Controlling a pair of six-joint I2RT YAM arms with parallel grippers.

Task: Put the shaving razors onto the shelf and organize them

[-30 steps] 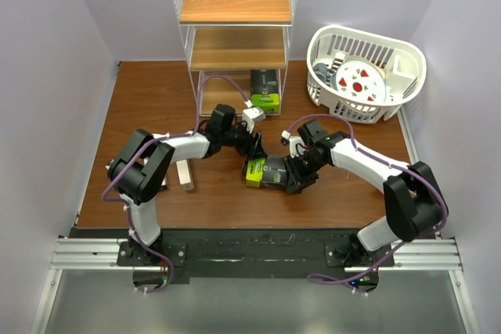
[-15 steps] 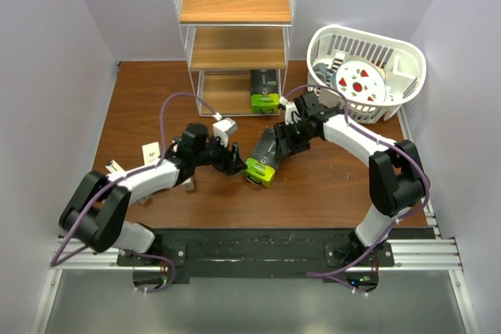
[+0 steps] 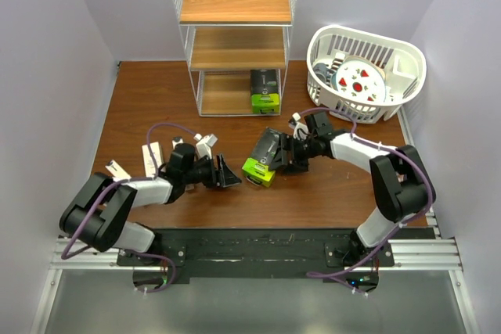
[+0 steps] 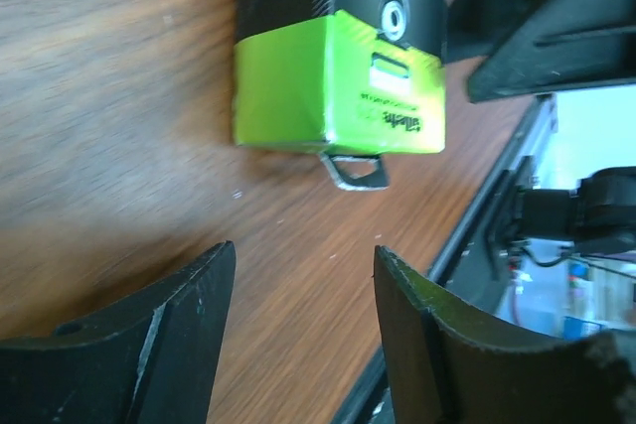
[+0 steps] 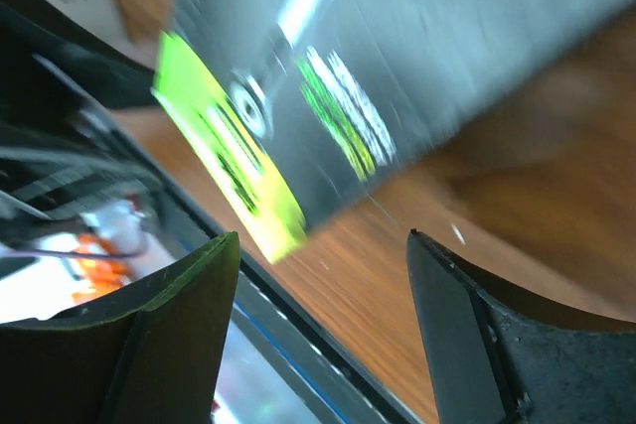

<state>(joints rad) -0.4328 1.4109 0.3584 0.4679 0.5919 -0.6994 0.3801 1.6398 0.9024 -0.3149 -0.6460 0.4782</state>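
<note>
A black razor pack with a lime-green end (image 3: pixel 262 159) lies tilted on the table between my grippers. My left gripper (image 3: pixel 228 174) is open and empty just left of its green end; in the left wrist view (image 4: pixel 303 257) the pack (image 4: pixel 338 57) lies ahead of the fingers. My right gripper (image 3: pixel 290 155) is open at the pack's right end, and the pack (image 5: pixel 397 67) shows beyond the fingers (image 5: pixel 323 241), not between them. A second black and green pack (image 3: pixel 264 90) sits on the shelf's (image 3: pixel 235 48) bottom tier. Slim white cartons (image 3: pixel 149 156) (image 3: pixel 117 168) lie at the left.
A white slatted basket (image 3: pixel 407 64) with a patterned plate and other items stands at the back right. The shelf's top and middle tiers hold nothing. The table's near edge and metal rail (image 3: pixel 258 244) run just below the arms.
The left arm has drawn back to the near left. The right gripper has opened wider, and now stands at the pack's right end.
</note>
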